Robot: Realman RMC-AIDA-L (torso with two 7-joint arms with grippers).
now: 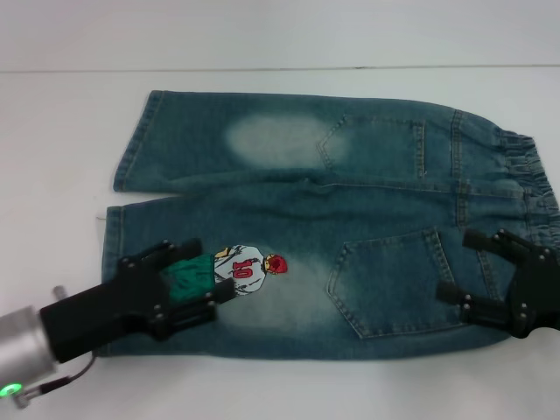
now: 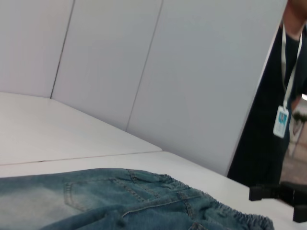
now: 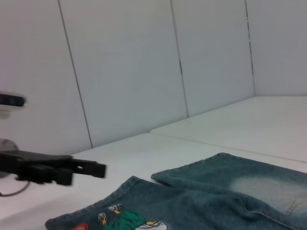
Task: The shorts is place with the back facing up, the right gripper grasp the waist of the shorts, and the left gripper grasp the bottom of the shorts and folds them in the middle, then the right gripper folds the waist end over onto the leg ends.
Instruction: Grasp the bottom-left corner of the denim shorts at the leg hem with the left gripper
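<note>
Two grippers flank one pair of shorts, which fills the middle of the head view, spread flat on a white table with its long axis running left to right across the frame. The waist lies at the right edge, the leg ends at the left, so each arm has its own end right under it: the right gripper at lower right, just inboard of the waist beside the nearer back pocket; the left gripper at lower left, over the nearer leg by the cartoon print.

Both sets of jaws stand spread and hold nothing. They do not touch the cloth but hover well above it. By my reading the grasp comes next, and each gripper sits slightly inward of the edge it is meant to take.

Faded blue-green denim, stiff-looking, with pale bleached patches and two stitched pockets facing up. The waistband is gathered and ruched; the hems are flat and stitched. The left gripper carries a silver wrist and a small green light.
</note>
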